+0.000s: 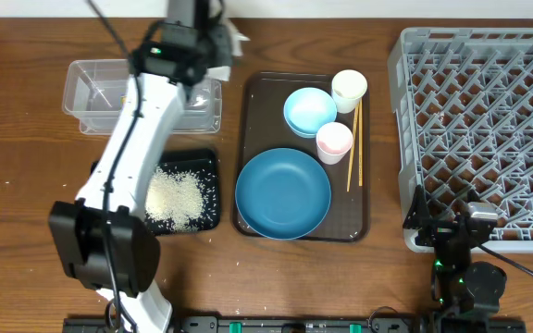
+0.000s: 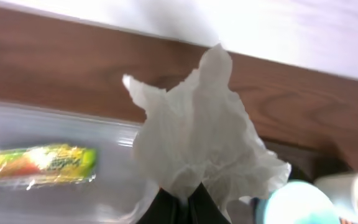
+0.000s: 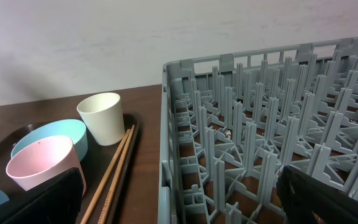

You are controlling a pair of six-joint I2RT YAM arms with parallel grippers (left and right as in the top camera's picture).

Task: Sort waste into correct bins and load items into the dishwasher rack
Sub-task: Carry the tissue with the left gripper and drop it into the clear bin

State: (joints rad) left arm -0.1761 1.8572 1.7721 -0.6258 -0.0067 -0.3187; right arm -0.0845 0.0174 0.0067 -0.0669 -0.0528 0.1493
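Napkin (image 2: 204, 143): crumpled, white, pinched in the left tool (image 2: 185, 200), raised near the far right corner of the tub (image 1: 91, 92). Tub: clear, holds the wrapper (image 2: 39, 165). Black tray (image 1: 207, 163): beside the tub on its near side, holds rice (image 1: 174, 196). Brown tray (image 1: 257, 92): dark-blue bowl (image 1: 283, 194), light-blue bowl (image 1: 309, 111), white cup (image 1: 349, 90), pink cup (image 1: 333, 140), chopsticks (image 1: 353, 148). Rack (image 1: 489, 120): grey, at the desk's (image 1: 26, 185) right end. Right tool (image 3: 182, 208): spread wide, holding nothing, at the rack's near-left corner.

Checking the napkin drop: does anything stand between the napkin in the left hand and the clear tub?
Nothing visible. The left hand grips the napkin right beside the open-topped tub; only a wrapper lies inside.
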